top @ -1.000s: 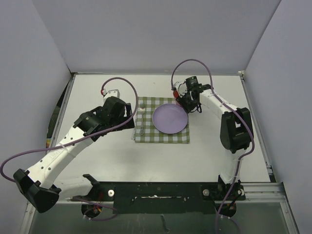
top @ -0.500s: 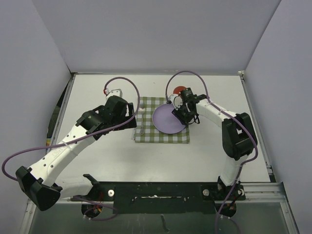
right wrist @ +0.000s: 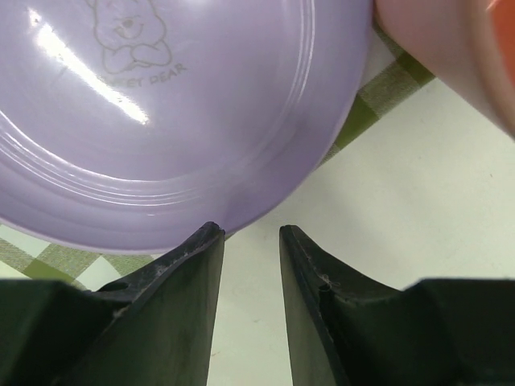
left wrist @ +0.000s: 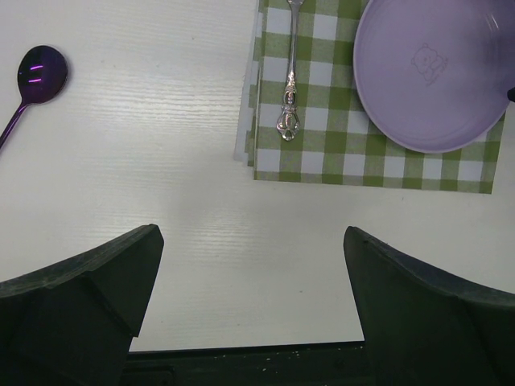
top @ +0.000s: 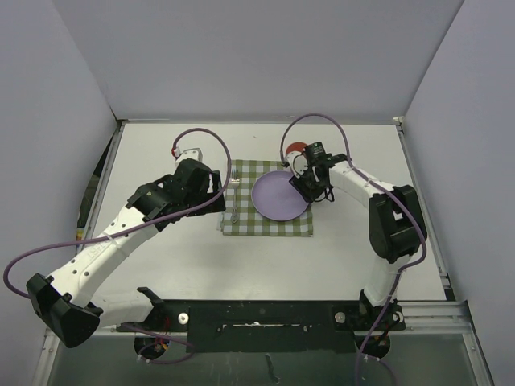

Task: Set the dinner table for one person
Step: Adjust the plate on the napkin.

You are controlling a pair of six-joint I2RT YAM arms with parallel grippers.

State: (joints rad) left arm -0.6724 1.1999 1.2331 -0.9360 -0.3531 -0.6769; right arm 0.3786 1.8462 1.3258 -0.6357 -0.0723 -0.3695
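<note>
From above, I am reaching both arms over the large flat white rectangular dinner table (top: 346, 249), where a green-and-white checked cloth (top: 241, 227) is lying, carrying a round lilac plate (top: 278, 197) and a silver metal fork (top: 234, 203) left of it. My left gripper (top: 219, 195) is hovering at the cloth's left edge; my right gripper (top: 312, 193) is sitting at the plate's right rim, a red cup (top: 296, 148) just behind. My left wrist camera alone is showing a shiny purple spoon (left wrist: 36, 72) off the cloth, and my left fingers (left wrist: 80, 281) standing wide apart, holding nothing. My right wrist camera is showing a bear outline (right wrist: 129, 36) on the plate, and my right fingers (right wrist: 185, 273) narrowly parted at its rim, bare table in the gap
</note>
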